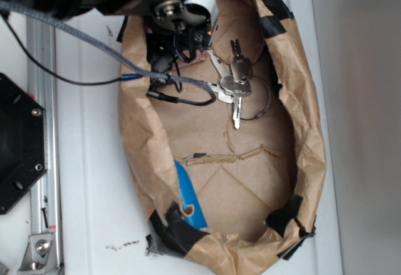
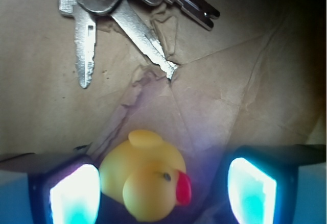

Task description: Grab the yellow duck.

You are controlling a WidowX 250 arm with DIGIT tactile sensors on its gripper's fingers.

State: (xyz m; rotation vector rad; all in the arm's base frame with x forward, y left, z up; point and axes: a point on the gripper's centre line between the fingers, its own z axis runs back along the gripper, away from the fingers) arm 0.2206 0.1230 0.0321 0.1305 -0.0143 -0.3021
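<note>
Exterior view evenly bright, soft shadows inside paper bag [image 1: 301,143], white table [image 1: 94,181] near overexposed, wrist view dimmer, corners vignetted dark, fingertips [image 2: 74,196] blown out cyan-white, keys [image 2: 102,9] glinting, foreground soft-focused

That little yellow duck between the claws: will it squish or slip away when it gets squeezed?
The yellow duck looks smooth and rounded, so it may well slide or pop out unless pinched near its middle. It appears to be a hollow toy, probably light and a bit squashy. It lies between the open gripper fingers, closer to one finger, so closing could nudge it sideways on the paper bag.
</note>
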